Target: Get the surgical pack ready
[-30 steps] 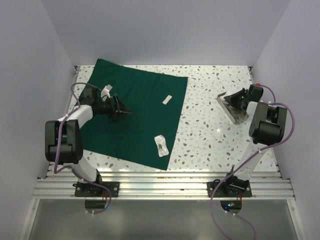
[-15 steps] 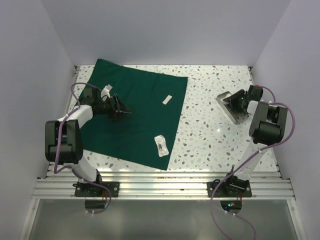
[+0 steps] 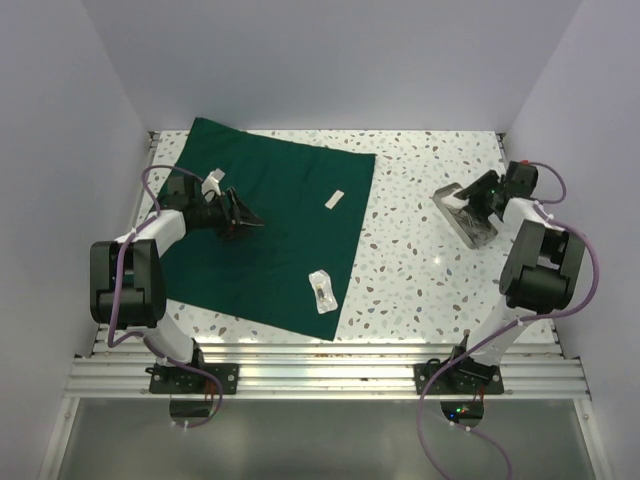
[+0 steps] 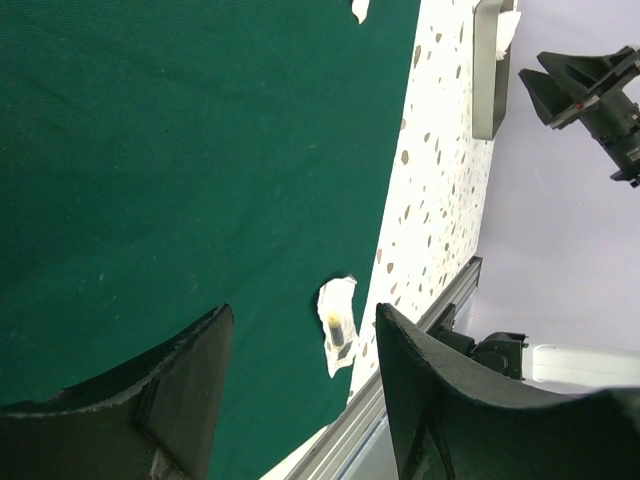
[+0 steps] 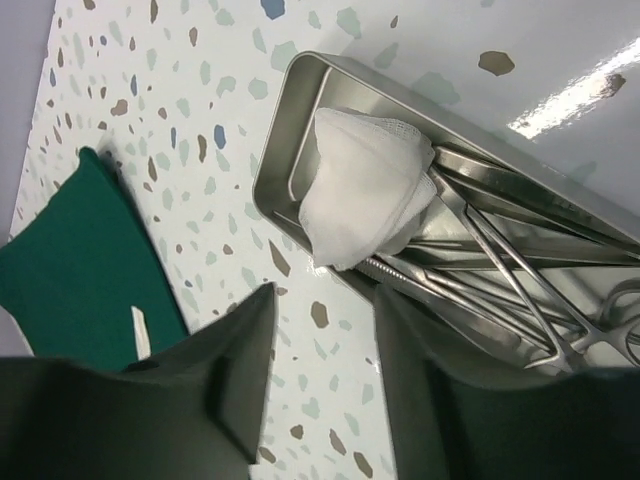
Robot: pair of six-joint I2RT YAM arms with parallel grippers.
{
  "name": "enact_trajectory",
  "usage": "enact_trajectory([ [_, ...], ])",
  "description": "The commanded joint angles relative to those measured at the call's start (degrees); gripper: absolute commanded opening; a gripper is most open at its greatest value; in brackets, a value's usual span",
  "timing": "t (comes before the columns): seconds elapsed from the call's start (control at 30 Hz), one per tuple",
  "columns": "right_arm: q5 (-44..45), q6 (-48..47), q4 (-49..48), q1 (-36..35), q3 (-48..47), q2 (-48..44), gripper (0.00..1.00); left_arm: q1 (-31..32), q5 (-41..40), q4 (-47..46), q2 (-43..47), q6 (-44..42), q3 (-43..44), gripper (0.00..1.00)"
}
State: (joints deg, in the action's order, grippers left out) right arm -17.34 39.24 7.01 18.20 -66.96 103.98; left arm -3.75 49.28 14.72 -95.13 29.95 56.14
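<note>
The surgical pack, a large dark green drape (image 3: 280,240), lies flat on the left of the table and fills most of the left wrist view (image 4: 200,150). My left gripper (image 3: 242,222) hovers low over it, open and empty (image 4: 305,370). On the right stands a shallow metal tray (image 3: 455,222) holding a white gauze pad (image 5: 365,185) and steel instruments (image 5: 520,270). My right gripper (image 3: 482,198) sits just above the tray's near side, jaws open with nothing between them (image 5: 325,350).
On the drape lie a white pad (image 3: 213,183), a small white strip (image 3: 336,199) and a torn packet with a small vial (image 3: 322,290) near the front right corner (image 4: 338,325). Speckled tabletop separates drape and tray. Walls stand close on both sides.
The right gripper has gone from shut to open and has lifted a little, still over the tray. The left arm has not moved.
</note>
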Motion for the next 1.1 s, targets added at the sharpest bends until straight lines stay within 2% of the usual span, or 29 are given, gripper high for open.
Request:
enact_trajectory([
  [0.0, 3.0, -3.4, 5.0, 0.5, -0.8, -5.0, 0.42, -0.4, 0.7, -0.9, 2.1, 0.0, -0.2, 0.63],
  [0.07, 2.4, -4.1, 3.2, 0.6, -1.3, -4.9, 0.3, -0.3, 0.7, -0.7, 2.3, -0.1, -0.5, 0.63],
  [0.1, 2.1, -4.0, 2.0, 0.5, -2.0, -3.9, 0.2, -0.3, 0.7, -0.7, 2.3, 0.0, -0.7, 0.63],
  [0.2, -1.0, -3.3, -0.5, 0.5, -5.5, 1.1, 0.06, 0.4, 0.2, 0.4, 2.6, -0.8, -0.8, 0.63],
  [0.3, -1.1, -1.9, -3.0, 0.5, -6.3, 3.9, 0.0, 1.1, -0.5, 2.8, 2.7, -2.0, -0.3, 0.63],
  [0.47, -2.0, -1.3, -5.8, 0.5, -3.9, 7.1, 0.0, 3.3, -1.9, 7.5, 2.4, -4.7, 1.5, 0.63],
  [0.73, -2.9, -1.9, -6.7, 0.4, -3.4, 7.2, 0.0, 12.3, -6.5, 16.8, 1.7, -11.2, 7.4, 0.67],
  [0.83, -2.8, -0.9, -5.3, -0.1, -4.7, 4.9, 0.06, 14.5, -6.3, 17.3, 1.7, -12.5, 7.2, 0.68],
  [0.9, -1.3, -1.4, -1.0, -1.7, -5.0, 1.1, 0.24, 15.7, -6.1, 17.8, 1.0, -13.3, 6.8, 0.68],
  [0.93, 2.4, -1.7, 1.7, -2.5, -5.9, -0.3, 0.32, 17.1, -5.9, 18.1, 0.7, -13.6, 6.8, 0.68],
  [0.97, 4.1, -2.1, 7.5, -4.5, -6.6, -3.1, 0.46, 17.9, -5.9, 18.5, 0.1, -13.8, 6.7, 0.68],
  [1.03, 7.8, -4.1, 13.1, -7.2, -8.1, -5.7, 0.54, 20.9, -7.3, 19.2, -0.6, -14.0, 7.0, 0.68],
  [1.07, 8.5, -5.0, 18.0, -10.4, -8.6, -7.8, 0.64, 21.8, -8.0, 20.0, -1.1, -13.8, 6.9, 0.68],
])
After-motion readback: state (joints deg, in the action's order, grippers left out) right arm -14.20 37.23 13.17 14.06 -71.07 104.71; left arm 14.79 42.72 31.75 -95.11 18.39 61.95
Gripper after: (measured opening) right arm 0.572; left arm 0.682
